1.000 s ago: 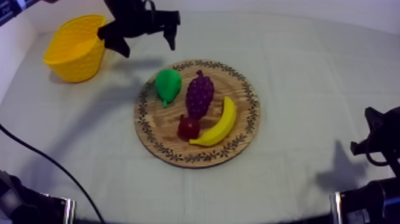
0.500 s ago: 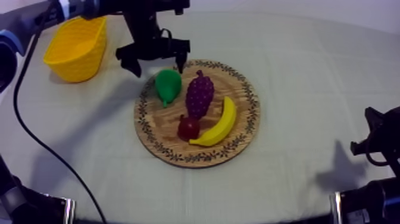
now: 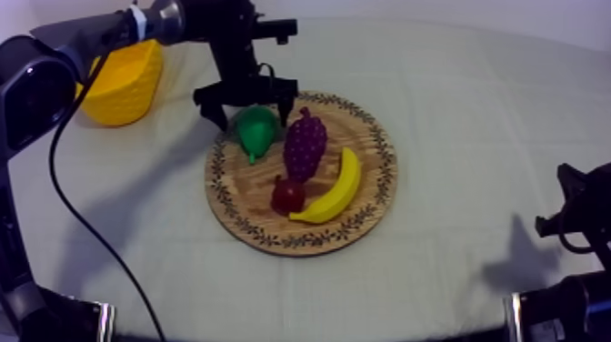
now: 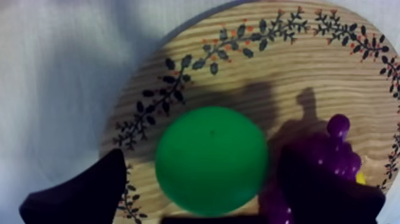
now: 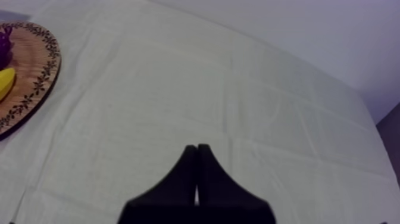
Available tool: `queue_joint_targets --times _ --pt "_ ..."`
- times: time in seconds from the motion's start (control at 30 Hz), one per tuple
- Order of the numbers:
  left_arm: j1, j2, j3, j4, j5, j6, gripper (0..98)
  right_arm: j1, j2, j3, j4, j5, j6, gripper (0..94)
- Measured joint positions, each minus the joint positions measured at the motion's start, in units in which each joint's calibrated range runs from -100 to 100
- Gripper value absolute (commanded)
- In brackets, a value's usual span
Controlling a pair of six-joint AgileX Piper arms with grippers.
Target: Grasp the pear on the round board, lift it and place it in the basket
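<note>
The pear (image 3: 255,130) lies on the wooden board (image 3: 367,136), on the side of the board nearest the yellow basket (image 3: 123,86). Its broad end is close to the patterned rim and its narrow end points toward the board's middle. From the left wrist view the pear (image 4: 211,159) is a round green shape resting on the wood of the board (image 4: 238,77) just inside the rim.

The left gripper (image 3: 253,111) hangs directly over it, spread wide. Its 2 black fingers (image 4: 89,190) stand 1 on each side of the pear, and a thin strip of board shows between each finger and the fruit.

The bunch of grapes (image 3: 305,145) lies just beside the pear, nearer the board's centre. The small red fruit (image 3: 288,195) sits below the grapes and touches the banana (image 3: 335,189), which curves along the far side of the board from the pear. The basket stands off the board on the grey-white cloth (image 3: 473,109), apart from the rim.

The right gripper (image 5: 197,156) is well away from the board over bare cloth. Its 2 fingers are pressed together into a narrow wedge and hold nothing.
</note>
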Motion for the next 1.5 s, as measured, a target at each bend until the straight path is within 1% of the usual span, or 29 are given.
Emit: queue_joint_targets --times 0.07,0.23,0.33,0.47,0.57,0.7,0.9,1.17,1.3,1.5 --pt "0.0 0.8 -0.7 0.05 -0.1 -0.4 86.8 0.0 0.0 0.0 0.0 0.0 0.0 0.4" --pt "0.2 1.7 -0.9 0.52 0.0 -1.1 70.2 0.0 0.0 0.0 0.0 0.0 0.0 0.4" --pt "0.3 1.9 -0.9 0.72 0.0 -1.4 61.8 0.0 0.0 0.0 0.0 0.1 0.0 0.4" --pt "0.4 1.9 -0.4 0.93 0.0 -1.6 53.2 0.0 0.0 0.0 0.0 0.1 0.2 0.4" --pt "0.5 1.7 0.2 0.96 -0.1 -1.8 49.0 0.0 0.0 0.0 0.0 0.1 -0.1 0.4" --pt "0.6 1.1 0.8 0.91 -0.1 -2.0 46.5 0.0 0.0 0.0 0.0 0.1 -0.1 0.4" --pt "0.6 -2.7 2.5 0.84 0.3 -2.5 45.9 0.0 0.0 0.0 0.0 0.1 -0.1 0.4" --pt "1.1 -10.4 1.4 0.64 4.2 -2.9 46.9 0.0 0.0 0.0 0.0 0.1 0.0 0.4" --pt "1.3 -14.5 -0.1 -0.06 6.5 -3.4 46.3 0.0 0.0 0.0 0.0 0.1 0.0 0.4" --pt "1.6 -19.6 -3.2 -1.85 11.2 -4.3 45.4 0.0 0.0 0.0 0.0 0.1 0.0 0.4"
